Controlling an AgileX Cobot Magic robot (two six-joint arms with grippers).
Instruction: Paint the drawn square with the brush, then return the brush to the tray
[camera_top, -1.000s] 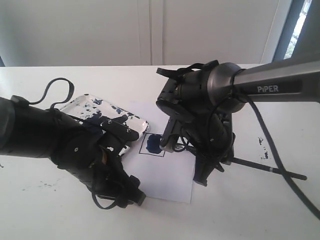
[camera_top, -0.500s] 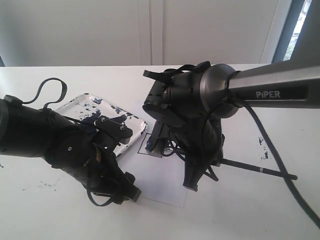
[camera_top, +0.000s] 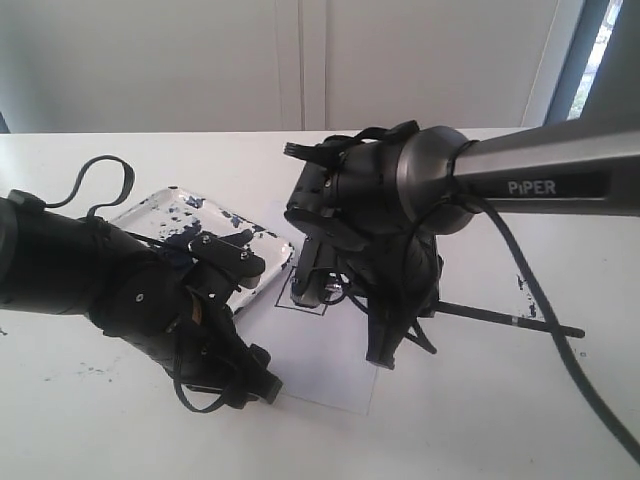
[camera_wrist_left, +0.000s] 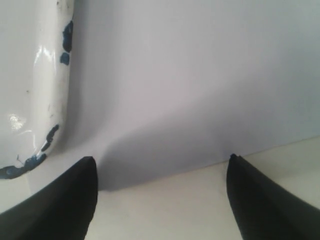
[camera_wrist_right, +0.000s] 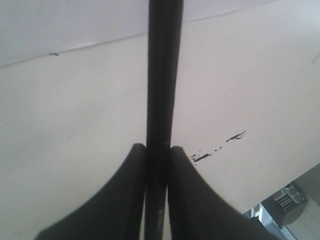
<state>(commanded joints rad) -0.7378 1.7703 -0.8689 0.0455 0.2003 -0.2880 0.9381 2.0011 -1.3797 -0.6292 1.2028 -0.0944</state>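
The brush (camera_top: 500, 319) slants over the white paper (camera_top: 325, 365), its black handle trailing right, its tip hidden under my right arm. My right gripper (camera_top: 378, 335) is shut on the brush (camera_wrist_right: 162, 75), which runs between the fingertips (camera_wrist_right: 156, 149) toward the paper's edge. Only the near line and parts of the side lines of the drawn square (camera_top: 300, 308) show; the rest is covered. The paint-splattered tray (camera_top: 150, 212) lies left of the paper. My left gripper (camera_top: 250, 382) stands open and empty (camera_wrist_left: 160, 167) low over the paper's near edge, beside the tray's rim (camera_wrist_left: 50, 75).
Dark paint specks mark the table at the right (camera_top: 525, 285) and front left (camera_top: 95, 370). My left arm's bulk and its cable loop (camera_top: 100, 172) cover part of the tray. A pale wall runs behind the table.
My right gripper has carried the brush leftward over the square, so the blue smear seen earlier is now covered. The left arm shifted slightly left, and the paper turned a little.
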